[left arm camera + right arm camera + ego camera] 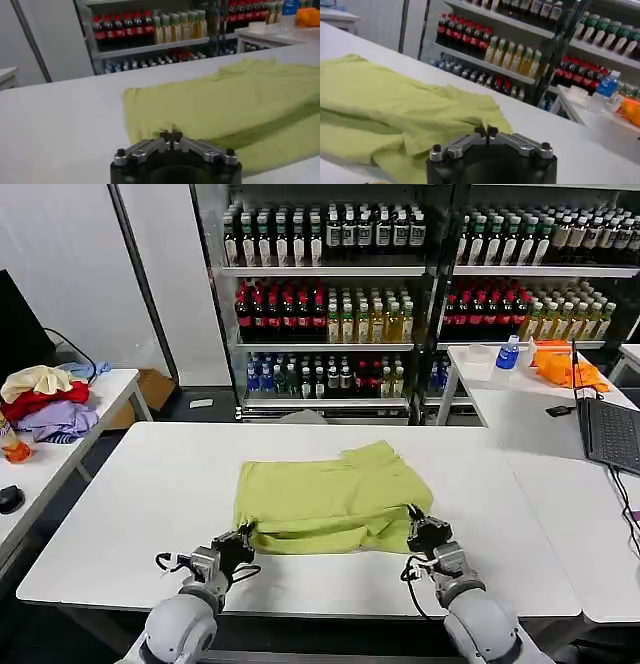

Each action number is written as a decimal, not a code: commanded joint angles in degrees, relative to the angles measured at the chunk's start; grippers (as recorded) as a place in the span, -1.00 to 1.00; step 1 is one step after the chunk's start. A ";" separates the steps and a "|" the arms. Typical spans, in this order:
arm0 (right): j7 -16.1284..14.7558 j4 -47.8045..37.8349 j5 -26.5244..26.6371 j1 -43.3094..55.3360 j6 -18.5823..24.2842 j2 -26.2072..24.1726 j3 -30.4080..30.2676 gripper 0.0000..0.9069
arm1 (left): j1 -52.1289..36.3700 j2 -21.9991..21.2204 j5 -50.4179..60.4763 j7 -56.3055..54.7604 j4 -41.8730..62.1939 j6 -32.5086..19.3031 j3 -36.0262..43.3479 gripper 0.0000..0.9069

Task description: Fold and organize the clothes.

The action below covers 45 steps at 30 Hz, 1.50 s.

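- Lime T-shirt (pixel 325 499) lying flat near the middle of the white bench (pixel 150 494), partly folded, plain side up, with one sleeve poking out at the far right corner.
- Near edge of the shirt doubled over, leaving a shallow dark gap under the fold in the middle.
- Left end effector (pixel 238 540) low at the shirt's near left corner, fingertips drawn together and pinching the cloth edge; seen from the left wrist camera, left end effector (pixel 171 136) with tips meeting on the hem of the shirt (pixel 225 100).
- Right end effector (pixel 424 527) at the near right corner, likewise closed tight on the fabric; from the right wrist camera, right end effector (pixel 486 132) with tips touching and a bunched ridge of the shirt (pixel 385 107) rising up to them.
- Both arms reaching in from the near side of the bench, one at each corner of the shirt, well apart.
- Heap of cream, red and lilac garments (pixel 45 399) resting on a side bench off to the left.
- Orange cloth (pixel 565 369) and a blue-capped bottle (pixel 508 352) on another bench at far right, near a laptop (pixel 610 434).
- Shelves of drink bottles (pixel 330 294) standing behind.
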 commanded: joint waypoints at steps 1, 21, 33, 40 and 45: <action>-0.14 -0.54 -0.47 -0.53 0.39 0.32 -0.06 1.00 | -0.74 -0.40 0.27 0.01 0.64 -1.39 -0.19 1.00; 1.71 1.15 8.03 -7.51 -3.95 -0.52 6.98 1.00 | 4.30 -0.51 -1.21 -1.01 0.20 -0.81 -3.55 1.00; 2.70 -2.25 11.11 -6.31 -5.43 0.00 5.19 -1.00 | 3.76 -0.67 -1.34 -0.73 2.19 -0.65 -2.95 -0.96; 2.70 -2.10 11.17 -6.19 -5.31 0.15 5.03 -1.00 | 3.90 -0.45 -1.81 -0.39 2.30 -0.69 -3.00 -0.96; 2.69 -1.38 11.06 -6.72 -5.22 0.10 5.27 -1.00 | 4.93 -0.38 -2.47 -0.25 0.77 -1.04 -3.59 -0.96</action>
